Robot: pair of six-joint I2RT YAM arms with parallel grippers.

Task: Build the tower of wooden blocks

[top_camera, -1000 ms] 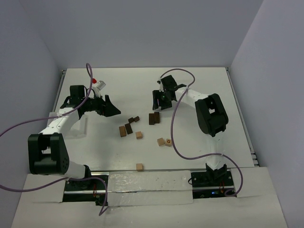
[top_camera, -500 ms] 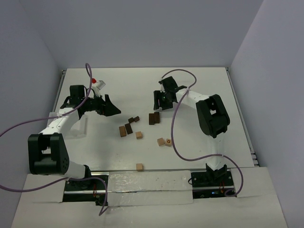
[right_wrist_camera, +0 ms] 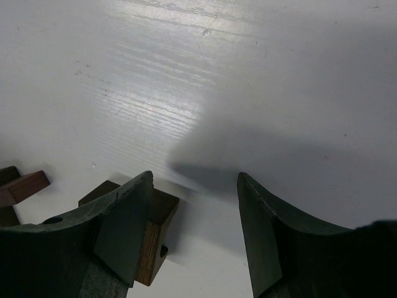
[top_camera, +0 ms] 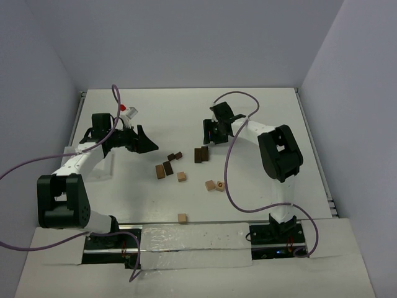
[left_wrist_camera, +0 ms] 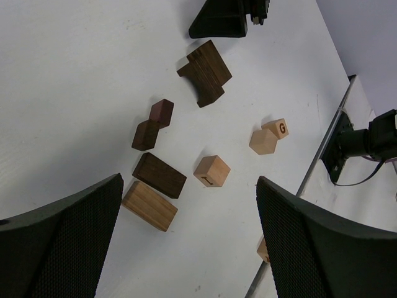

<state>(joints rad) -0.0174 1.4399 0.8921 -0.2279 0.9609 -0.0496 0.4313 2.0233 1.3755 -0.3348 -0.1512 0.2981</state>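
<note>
Fingers point(left_wrist_camera: 59, 242) wide apart; approx ten blocks point(left_wrist_camera: 211, 171) scattered.

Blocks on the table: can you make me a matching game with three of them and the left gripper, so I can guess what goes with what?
Things:
1 G block
2 side-by-side pair
3 lone tan block
4 left gripper

Matches:
A dark brown
B wide open, holding nothing
C touching a plain tan block
D far from all the others

Pairs: 1-C, 2-A, 3-D, 4-B
</note>
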